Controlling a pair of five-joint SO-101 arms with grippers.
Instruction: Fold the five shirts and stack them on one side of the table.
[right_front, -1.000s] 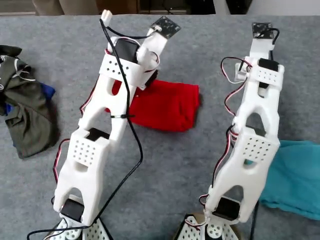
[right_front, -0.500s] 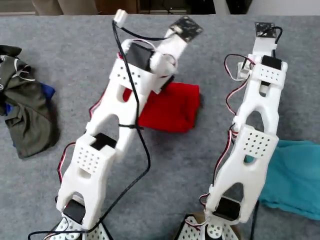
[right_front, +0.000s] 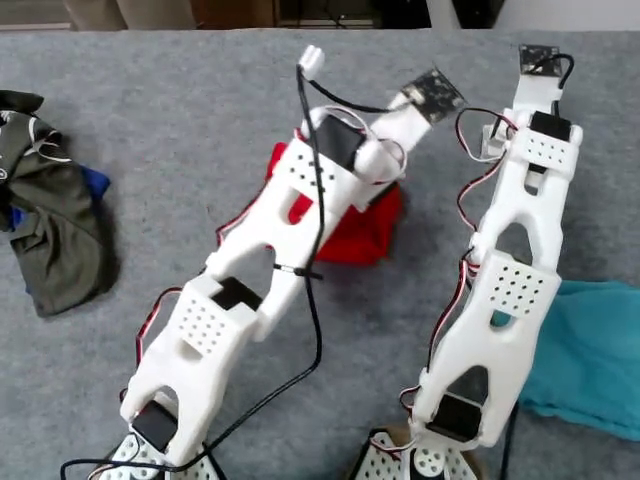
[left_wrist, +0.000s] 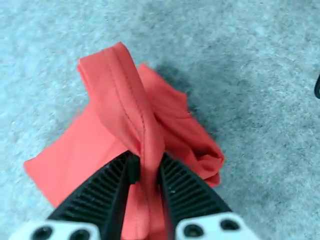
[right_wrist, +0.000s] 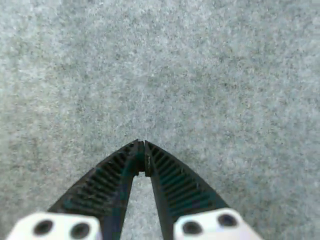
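On the bench's (right_front: 150, 110) left, dark shirts (right_front: 55, 240) lie heaped; at centre the left end effector (left_wrist: 145, 162) clamps a seam fold of the red shirt (left_wrist: 107, 100), limp and light, which we judge best taken by its hem; the right end effector (right_wrist: 141, 152) hangs clenched, empty

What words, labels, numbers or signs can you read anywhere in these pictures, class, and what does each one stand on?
No text can be read in any view.
Red shirt: plain, no print.
Teal shirt: plain, no print.
Dark clothes pile: no legible print.
Camera boards on the arms' wrists: any markings are too small to read.
Grey table cover: no signs or labels.
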